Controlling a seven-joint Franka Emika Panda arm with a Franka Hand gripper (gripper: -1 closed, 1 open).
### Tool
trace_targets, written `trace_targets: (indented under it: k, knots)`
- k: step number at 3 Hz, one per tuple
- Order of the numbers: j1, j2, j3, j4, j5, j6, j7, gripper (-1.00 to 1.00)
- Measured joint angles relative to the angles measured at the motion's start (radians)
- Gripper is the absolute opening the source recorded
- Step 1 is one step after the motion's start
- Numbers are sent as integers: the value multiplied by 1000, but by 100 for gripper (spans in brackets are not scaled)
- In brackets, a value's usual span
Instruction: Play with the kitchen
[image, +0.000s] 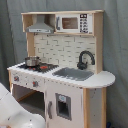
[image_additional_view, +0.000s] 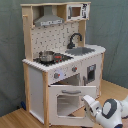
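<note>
- Centrally, the kitchen (image: 62, 75) (image_additional_view: 62, 60) is standing upright in both exterior views, in front of a grey curtain (image: 10, 30).
- In the second exterior view it is resting on a wooden floor (image_additional_view: 15, 119).
- Its grey hood (image_additional_view: 49, 20) is sitting at the top, on the second exterior view's left, and a toy microwave (image: 73, 23) is showing beside the hood.
- On the bench (image: 100, 80), a small metal pot (image: 32, 61) (image_additional_view: 46, 56) is sitting on the stove, with the sink (image: 73, 74) beside it.
- The black faucet (image: 85, 59) (image_additional_view: 74, 39) is rising at the far edge of the sink.
- Two stove knobs (image_additional_view: 56, 75) are showing on the front panel below the pot.
- The windowed oven door (image_additional_view: 67, 102) is hanging open in the second exterior view, swung out toward the near side.
- The robot's white gripper (image_additional_view: 90, 104) is sitting low at the second exterior view's right, close against the right edge of the open oven door.
- I cannot tell whether the jaws are spread or pinching the door.
- In the first exterior view only a white part of the arm (image: 15, 112) is showing, at the near left corner.
</note>
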Motion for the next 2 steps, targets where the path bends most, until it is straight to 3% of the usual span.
trace_targets:
  k: [1, 2]
  knots:
    - [-97, 6, -11, 0, -2, 24, -3, 100]
    - [-168, 14, -79, 0, -4, 51, -6, 100]
